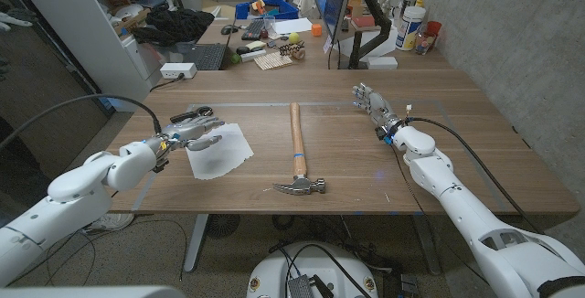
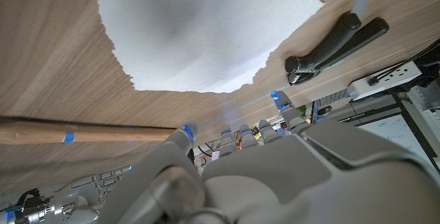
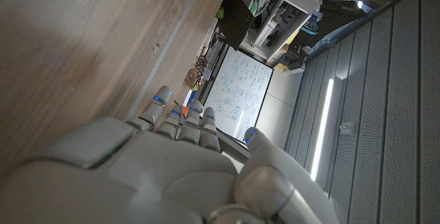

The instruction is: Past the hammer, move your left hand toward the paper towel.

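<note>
Reaching in from the near left, the left hand [image 1: 190,134] hovers at the left edge of the paper towel [image 1: 219,151], fingers spread and gripping nothing, with dark pliers [image 1: 192,113] just beyond it on the far side. To the right of the towel the hammer [image 1: 297,149] lies on the wooden table [image 1: 457,152], its handle pointing far and its metal head near; further right, well apart from both, the right hand [image 1: 373,106] is over the table with its fingers apart and nothing in it
</note>
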